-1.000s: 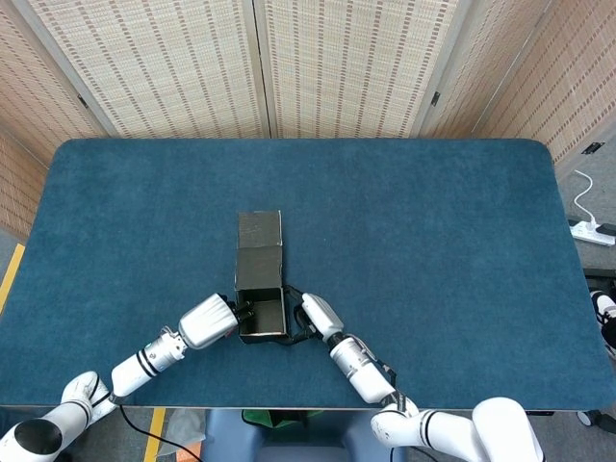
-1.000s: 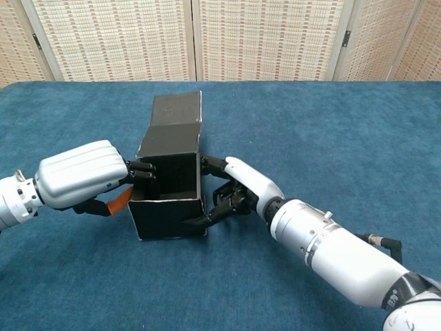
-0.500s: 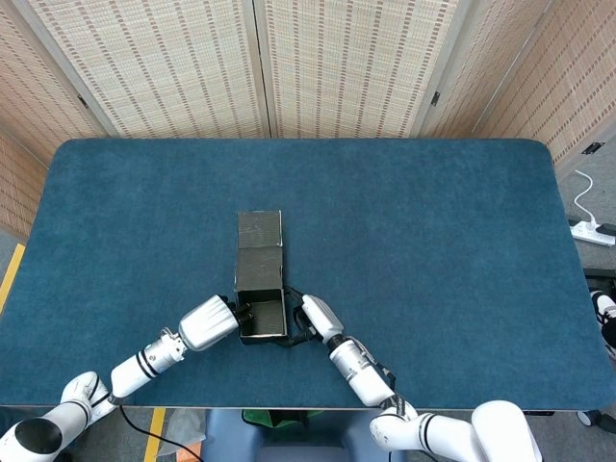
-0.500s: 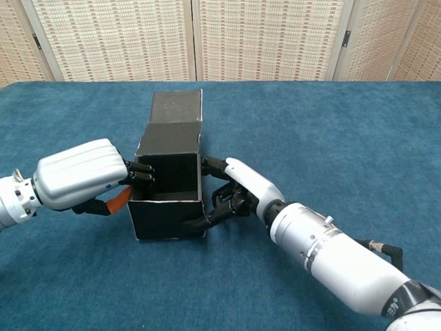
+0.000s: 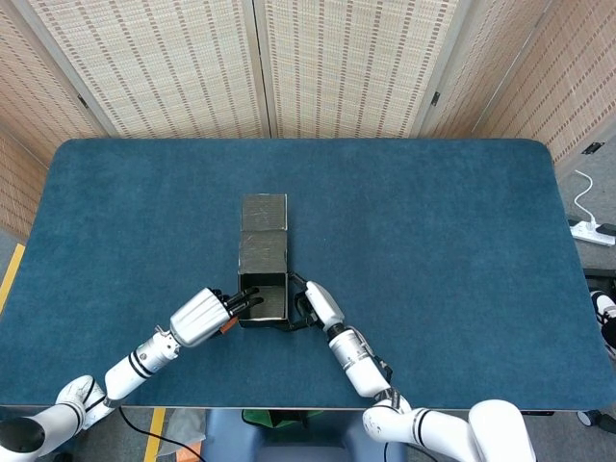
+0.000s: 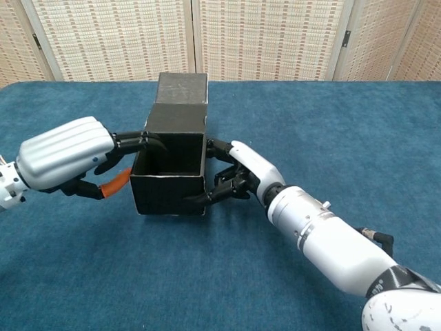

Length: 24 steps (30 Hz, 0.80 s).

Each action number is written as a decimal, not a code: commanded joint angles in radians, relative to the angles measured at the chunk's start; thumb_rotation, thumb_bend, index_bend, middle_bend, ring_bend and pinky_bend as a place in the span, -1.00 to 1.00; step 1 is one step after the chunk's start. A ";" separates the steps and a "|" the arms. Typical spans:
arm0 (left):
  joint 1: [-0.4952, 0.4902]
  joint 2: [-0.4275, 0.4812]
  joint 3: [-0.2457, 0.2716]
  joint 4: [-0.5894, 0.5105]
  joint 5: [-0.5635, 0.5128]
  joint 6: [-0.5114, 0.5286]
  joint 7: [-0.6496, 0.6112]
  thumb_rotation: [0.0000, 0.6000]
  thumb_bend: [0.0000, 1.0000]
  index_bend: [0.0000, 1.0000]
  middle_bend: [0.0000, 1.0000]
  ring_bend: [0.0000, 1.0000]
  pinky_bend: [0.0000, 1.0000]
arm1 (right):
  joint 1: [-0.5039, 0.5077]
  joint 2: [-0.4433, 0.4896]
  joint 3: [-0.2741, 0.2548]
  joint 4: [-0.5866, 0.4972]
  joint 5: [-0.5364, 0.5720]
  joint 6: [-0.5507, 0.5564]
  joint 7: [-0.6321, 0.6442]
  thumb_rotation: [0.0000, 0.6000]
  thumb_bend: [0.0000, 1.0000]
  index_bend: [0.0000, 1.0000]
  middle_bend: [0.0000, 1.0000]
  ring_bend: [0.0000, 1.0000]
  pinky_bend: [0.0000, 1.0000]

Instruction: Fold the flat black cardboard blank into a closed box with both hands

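The black cardboard box [image 5: 263, 258] [image 6: 169, 195] stands on the blue table, its top open toward me. Its lid flap [image 5: 264, 212] [image 6: 181, 87] sticks out at the far side, unfolded. My left hand [image 5: 202, 316] [image 6: 65, 152] is at the box's left side; its fingers [image 6: 141, 141] curl over the left wall's rim and the orange-tipped thumb [image 6: 114, 185] lies outside that wall. My right hand [image 5: 318, 303] [image 6: 246, 172] grips the right wall, with fingers [image 6: 219, 148] along it and one dark finger down at the front corner.
The blue felt table [image 5: 433, 241] [image 6: 331, 131] spreads wide to the right and far side. Woven screens [image 5: 327, 67] stand behind it. A white power strip [image 5: 592, 231] lies off the right edge.
The box has slid away from me and slightly right, between both hands. My left fingers still reach over the left rim into the box's opening.
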 commanded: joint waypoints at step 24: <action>-0.025 0.293 -0.041 -0.467 -0.249 -0.416 -0.691 1.00 -0.54 -1.00 -0.98 0.36 0.78 | 0.003 -0.004 -0.054 0.047 -0.025 -0.028 0.014 1.00 -1.00 -1.00 -0.90 0.32 1.00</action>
